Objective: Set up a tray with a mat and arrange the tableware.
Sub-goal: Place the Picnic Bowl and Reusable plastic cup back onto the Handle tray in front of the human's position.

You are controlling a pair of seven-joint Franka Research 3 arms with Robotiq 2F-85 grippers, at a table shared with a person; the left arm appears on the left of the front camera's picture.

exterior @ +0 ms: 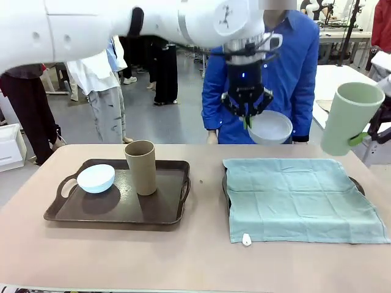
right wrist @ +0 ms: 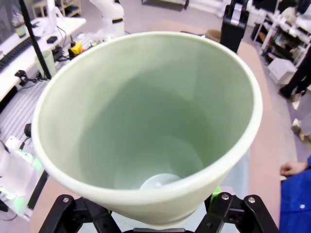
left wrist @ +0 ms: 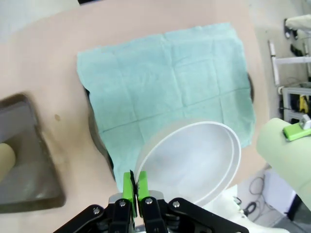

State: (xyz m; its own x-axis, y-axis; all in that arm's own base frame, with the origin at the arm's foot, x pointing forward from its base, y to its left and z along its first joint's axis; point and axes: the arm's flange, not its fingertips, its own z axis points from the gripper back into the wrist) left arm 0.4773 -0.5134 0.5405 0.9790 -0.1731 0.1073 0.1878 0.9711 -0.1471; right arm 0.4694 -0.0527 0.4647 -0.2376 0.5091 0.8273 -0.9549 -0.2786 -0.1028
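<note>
My left gripper (exterior: 247,119) hangs high over the far edge of the table, shut on the rim of the whitish-grey bowl (exterior: 270,127); in the left wrist view that bowl (left wrist: 194,162) hovers above the green mat (left wrist: 167,85). The mat (exterior: 299,196) lies spread over the right tray (exterior: 358,185). At the right edge, my right gripper (exterior: 361,139) is shut on the wall of the pale green cup (exterior: 349,117), held in the air; its mouth (right wrist: 146,126) faces the right wrist camera. The light blue bowl (exterior: 96,178) and brown cup (exterior: 141,166) stand on the left tray (exterior: 116,212).
A person in a blue shirt (exterior: 293,67) stands at the far side of the table, close behind the held bowl. A small white tag (exterior: 246,240) hangs at the mat's front edge. Bare tabletop (exterior: 183,256) runs along the front.
</note>
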